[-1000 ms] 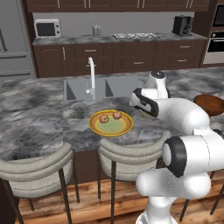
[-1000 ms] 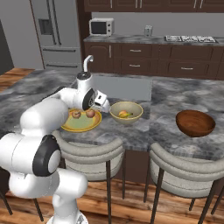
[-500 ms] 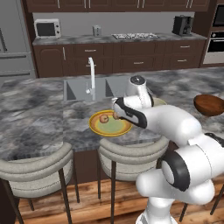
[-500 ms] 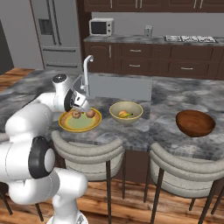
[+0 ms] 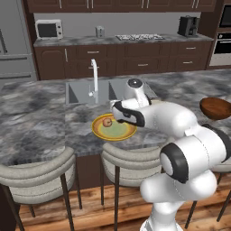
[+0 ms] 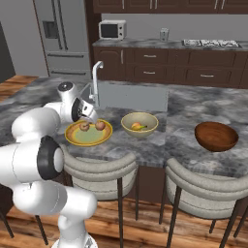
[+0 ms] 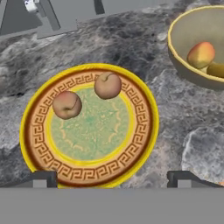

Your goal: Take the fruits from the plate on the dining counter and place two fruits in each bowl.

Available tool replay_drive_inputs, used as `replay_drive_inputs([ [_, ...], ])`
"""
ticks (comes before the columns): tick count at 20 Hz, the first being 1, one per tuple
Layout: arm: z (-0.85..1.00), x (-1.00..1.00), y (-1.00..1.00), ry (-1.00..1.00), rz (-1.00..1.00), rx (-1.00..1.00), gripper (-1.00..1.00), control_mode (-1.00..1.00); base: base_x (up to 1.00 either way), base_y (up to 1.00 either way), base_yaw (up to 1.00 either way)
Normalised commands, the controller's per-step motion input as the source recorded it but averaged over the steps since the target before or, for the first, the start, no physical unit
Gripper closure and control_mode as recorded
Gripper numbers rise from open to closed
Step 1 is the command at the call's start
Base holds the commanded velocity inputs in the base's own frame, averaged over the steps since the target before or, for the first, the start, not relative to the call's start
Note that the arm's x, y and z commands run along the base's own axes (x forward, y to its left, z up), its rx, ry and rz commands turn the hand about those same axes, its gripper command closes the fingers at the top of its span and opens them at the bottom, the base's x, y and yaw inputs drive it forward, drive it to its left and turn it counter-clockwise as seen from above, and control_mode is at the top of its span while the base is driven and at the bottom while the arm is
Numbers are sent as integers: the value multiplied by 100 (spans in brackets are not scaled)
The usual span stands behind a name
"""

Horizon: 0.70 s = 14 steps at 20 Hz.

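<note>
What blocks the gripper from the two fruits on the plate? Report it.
Nothing visible. The open gripper hangs over the plate, and both fruits, one and the other, lie uncovered on it.

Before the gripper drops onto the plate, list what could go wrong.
1. The two round fruits lie close together on the plate; the open gripper descending on one may nudge the other and set it rolling off the shallow rim.
2. The cream bowl already holds two fruits, so dropping another there would miss the count; the brown bowl sits farther along the counter.
</note>
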Motion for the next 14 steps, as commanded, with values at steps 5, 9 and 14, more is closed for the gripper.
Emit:
replay_drive_inputs([
  [5,-26,26,7,0,2,0,-100,-100,0,0,0],
  [9,-24,17,26,6,2,0,-100,-100,0,0,0],
  [14,-14,7,19,4,0,0,-100,-100,0,0,0],
])
